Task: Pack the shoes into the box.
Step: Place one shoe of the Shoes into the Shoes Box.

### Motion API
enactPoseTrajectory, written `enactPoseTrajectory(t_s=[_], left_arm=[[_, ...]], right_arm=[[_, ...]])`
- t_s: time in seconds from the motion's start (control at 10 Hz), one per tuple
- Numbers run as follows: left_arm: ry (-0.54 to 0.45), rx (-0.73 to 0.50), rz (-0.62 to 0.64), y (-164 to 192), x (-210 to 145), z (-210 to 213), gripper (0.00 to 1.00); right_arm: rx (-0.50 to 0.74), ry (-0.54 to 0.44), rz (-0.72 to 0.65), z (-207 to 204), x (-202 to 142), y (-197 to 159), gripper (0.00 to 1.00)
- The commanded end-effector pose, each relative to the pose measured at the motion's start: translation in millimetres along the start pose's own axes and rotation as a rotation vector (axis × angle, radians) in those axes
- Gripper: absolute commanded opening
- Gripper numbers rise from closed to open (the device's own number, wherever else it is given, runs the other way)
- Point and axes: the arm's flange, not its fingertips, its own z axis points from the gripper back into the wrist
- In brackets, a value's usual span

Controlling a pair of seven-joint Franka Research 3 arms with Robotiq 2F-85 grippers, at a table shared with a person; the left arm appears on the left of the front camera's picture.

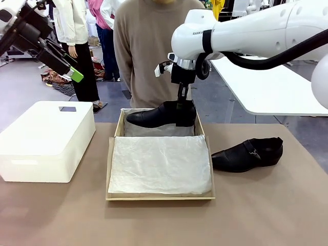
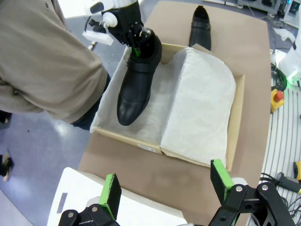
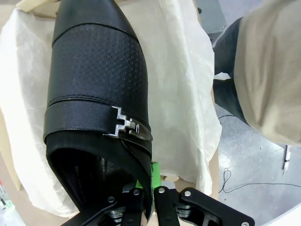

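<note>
One glossy black shoe (image 1: 156, 116) hangs toe-left over the far end of the tan cardboard box (image 1: 159, 196), just above the white tissue paper (image 1: 160, 164). My right gripper (image 1: 183, 108) is shut on its heel collar. In the right wrist view the shoe (image 3: 94, 80) shows its metal buckle, with my right gripper (image 3: 149, 181) pinching the collar edge. The other shoe (image 1: 248, 154) lies on the table right of the box. My left gripper (image 1: 70, 70) is raised at the far left, open and holding nothing. From the left wrist view, the left gripper (image 2: 167, 188) looks down on the held shoe (image 2: 135, 87) and the box (image 2: 239, 117).
A large white rounded box (image 1: 46, 138) stands left of the cardboard box. A person in a tan sweater (image 1: 146, 51) stands close behind the box at the far edge of the table. A white table (image 1: 266, 87) is at the back right.
</note>
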Motion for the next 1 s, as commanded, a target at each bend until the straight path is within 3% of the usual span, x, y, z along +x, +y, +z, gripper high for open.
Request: enactPoseTrajectory(t_s=[0.0, 0.7, 0.8, 0.9], left_arm=[[-0.011, -0.009, 0.006, 0.4, 0.0, 0.8, 1.0], [-0.011, -0.009, 0.006, 0.4, 0.0, 0.8, 1.0], [-0.011, -0.009, 0.006, 0.4, 0.0, 0.8, 1.0], [-0.011, -0.009, 0.006, 0.4, 0.0, 0.8, 1.0]], right_arm=[[-0.037, 0.01, -0.025, -5.9, 9.2, -4.6, 0.0], [-0.002, 0.044, -0.01, -40.5, 10.2, -10.7, 0.0], [0.014, 0.046, -0.007, -39.9, 11.2, -10.8, 0.07], [0.027, 0.048, -0.001, -39.3, 11.5, -10.1, 0.27]])
